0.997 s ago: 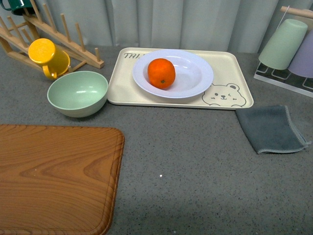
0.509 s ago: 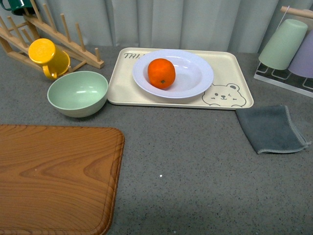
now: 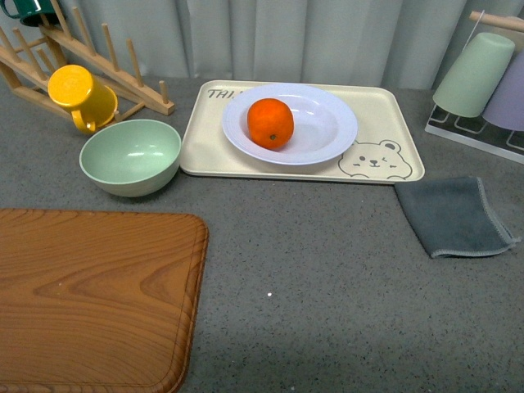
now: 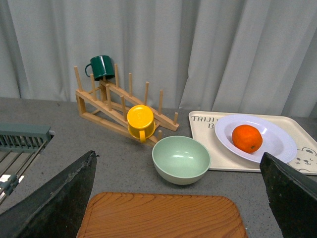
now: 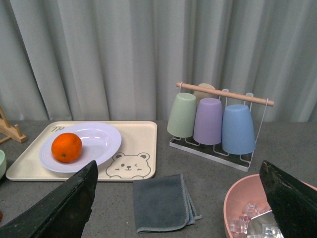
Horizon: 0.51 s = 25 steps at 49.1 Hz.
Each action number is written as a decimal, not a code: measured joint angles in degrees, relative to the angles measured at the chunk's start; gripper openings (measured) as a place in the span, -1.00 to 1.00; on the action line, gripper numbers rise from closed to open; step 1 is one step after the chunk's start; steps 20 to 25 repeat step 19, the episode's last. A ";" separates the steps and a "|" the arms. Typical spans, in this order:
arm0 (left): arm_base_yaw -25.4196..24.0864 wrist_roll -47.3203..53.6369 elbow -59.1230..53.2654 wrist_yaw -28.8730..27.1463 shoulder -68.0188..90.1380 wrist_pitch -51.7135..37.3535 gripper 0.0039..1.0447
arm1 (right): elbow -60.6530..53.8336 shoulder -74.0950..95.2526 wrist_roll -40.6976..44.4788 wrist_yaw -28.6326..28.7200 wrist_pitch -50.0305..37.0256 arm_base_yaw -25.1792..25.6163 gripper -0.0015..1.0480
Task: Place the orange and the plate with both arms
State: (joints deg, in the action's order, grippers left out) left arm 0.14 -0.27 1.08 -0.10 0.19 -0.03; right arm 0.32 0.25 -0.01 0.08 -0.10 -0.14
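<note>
The orange [image 3: 270, 123] lies in the left part of the white plate [image 3: 327, 123], which sits on the cream bear-printed tray [image 3: 385, 160] at the back of the table. Both also show in the left wrist view, orange [image 4: 246, 138] and plate [image 4: 280, 141], and in the right wrist view, orange [image 5: 67, 147] and plate [image 5: 101, 139]. Neither arm shows in the front view. My left gripper [image 4: 181, 198] is open and empty, well short of the plate. My right gripper [image 5: 181, 203] is open and empty, well short of the grey cloth [image 5: 161, 202].
A wooden cutting board [image 3: 90, 299] lies at front left. A pale green bowl [image 3: 130, 155], a yellow mug [image 3: 80, 96] and a wooden rack [image 3: 98, 61] stand at back left. A cup rack [image 3: 483, 90] is at back right; a pink bowl of ice [image 5: 247, 213] is near the right gripper.
</note>
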 joint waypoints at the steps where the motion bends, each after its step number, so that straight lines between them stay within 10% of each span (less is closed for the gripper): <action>1: 0.00 0.00 0.00 0.00 0.00 0.00 0.88 | 0.00 0.00 -0.02 0.00 0.00 0.00 0.83; 25: 0.00 0.00 0.00 0.00 0.00 0.00 0.88 | 0.00 0.00 -0.02 0.00 0.00 0.00 0.83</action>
